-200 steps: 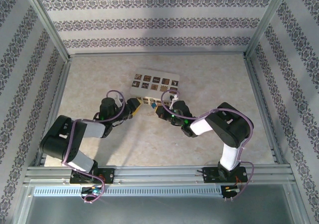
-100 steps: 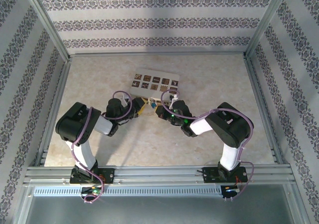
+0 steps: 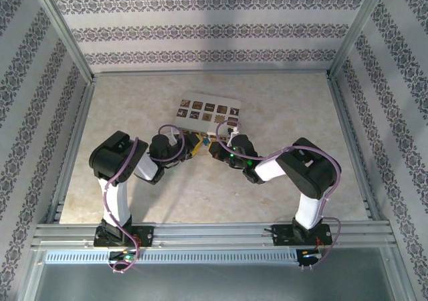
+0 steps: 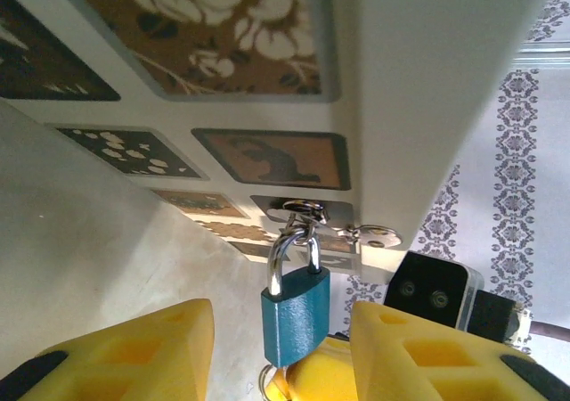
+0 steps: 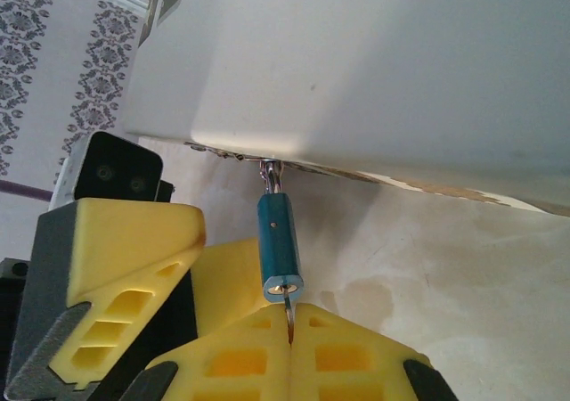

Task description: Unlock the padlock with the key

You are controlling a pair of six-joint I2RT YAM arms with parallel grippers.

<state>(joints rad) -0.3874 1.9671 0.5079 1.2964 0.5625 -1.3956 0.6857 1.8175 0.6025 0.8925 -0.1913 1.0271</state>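
A blue padlock hangs by its silver shackle from a hasp on the edge of a white box. My left gripper is open, one yellow finger on each side of the padlock body, neither touching it. From the opposite side, my right gripper is shut on a silver key. The key's blade meets the keyhole in the bottom of the padlock. In the top view the padlock sits between my left gripper and my right gripper.
The white box carries several brown picture tiles and lies at the middle back of the beige table. Metal frame rails and patterned walls enclose the table. The left gripper's fingers stand close beside the padlock.
My left arm has swung right and risen at the elbow, bringing its open fingers down around the padlock. The right arm has stayed in place holding the key.
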